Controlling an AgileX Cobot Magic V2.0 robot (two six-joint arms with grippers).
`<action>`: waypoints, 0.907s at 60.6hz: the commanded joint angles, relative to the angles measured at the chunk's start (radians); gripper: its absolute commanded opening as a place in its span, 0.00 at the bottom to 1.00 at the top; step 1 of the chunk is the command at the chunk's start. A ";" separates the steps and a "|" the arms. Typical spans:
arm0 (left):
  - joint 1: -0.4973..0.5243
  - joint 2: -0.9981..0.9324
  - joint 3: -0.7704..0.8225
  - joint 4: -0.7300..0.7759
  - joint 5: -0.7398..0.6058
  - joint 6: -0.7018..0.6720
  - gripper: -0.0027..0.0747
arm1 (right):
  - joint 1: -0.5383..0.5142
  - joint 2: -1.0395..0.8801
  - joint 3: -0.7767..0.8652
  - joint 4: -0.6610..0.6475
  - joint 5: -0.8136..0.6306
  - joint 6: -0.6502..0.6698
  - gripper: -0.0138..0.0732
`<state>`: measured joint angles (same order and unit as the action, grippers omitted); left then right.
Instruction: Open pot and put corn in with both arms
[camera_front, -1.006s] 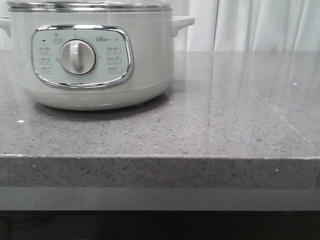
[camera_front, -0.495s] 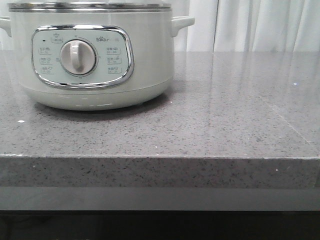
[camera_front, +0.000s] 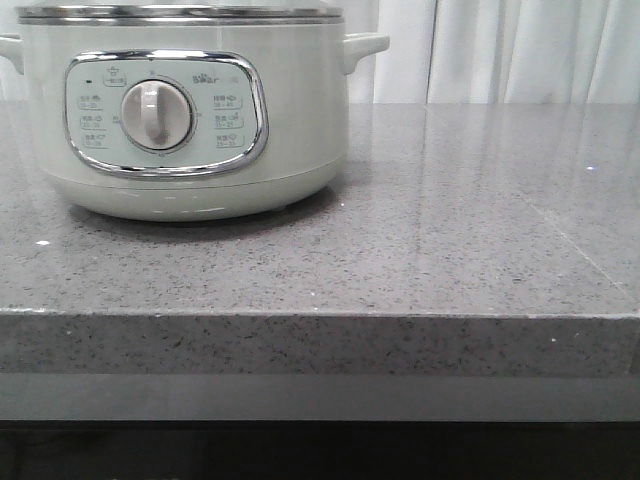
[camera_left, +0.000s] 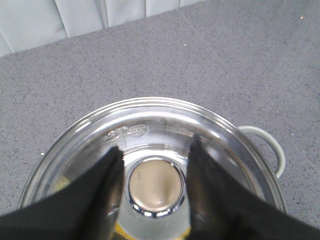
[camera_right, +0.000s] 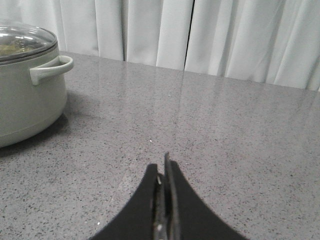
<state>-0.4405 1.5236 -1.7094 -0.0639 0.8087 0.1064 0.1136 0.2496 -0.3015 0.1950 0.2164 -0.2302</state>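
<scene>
**Left arm poised over the lid knob, right arm waiting**

We see the large round pale grey-green electric pot (camera_front: 185, 110) standing on the speckled grey stone surface (camera_front: 450, 240), toward our left side, its steel-rimmed glass lid (camera_left: 150, 135) on. Our left gripper (camera_left: 155, 165) hangs directly above the round chrome lid knob (camera_left: 155, 186), jaws partly open and closing with one black finger on either side of it, not visibly touching. We judge this placement sets up a straight pinch on the knob so the lid can lift clear.

Our right gripper (camera_right: 164, 170) sits low over bare stone, well apart from the pot, jaws pressed together and empty, likely kept out of the lid's way.

The corn is not clearly in sight; a faint yellow-green shows through the glass, but we cannot tell what it is.
</scene>
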 joint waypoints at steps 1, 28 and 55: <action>-0.007 -0.091 0.040 -0.011 -0.126 -0.007 0.17 | 0.004 0.007 -0.027 0.002 -0.091 -0.007 0.09; -0.007 -0.522 0.634 -0.039 -0.441 -0.007 0.01 | 0.004 0.007 -0.027 0.002 -0.091 -0.007 0.09; -0.007 -1.047 1.173 -0.111 -0.654 -0.007 0.01 | 0.004 0.007 -0.027 0.002 -0.091 -0.007 0.09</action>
<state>-0.4405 0.5373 -0.5632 -0.1336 0.2553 0.1064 0.1136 0.2496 -0.3015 0.1950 0.2156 -0.2302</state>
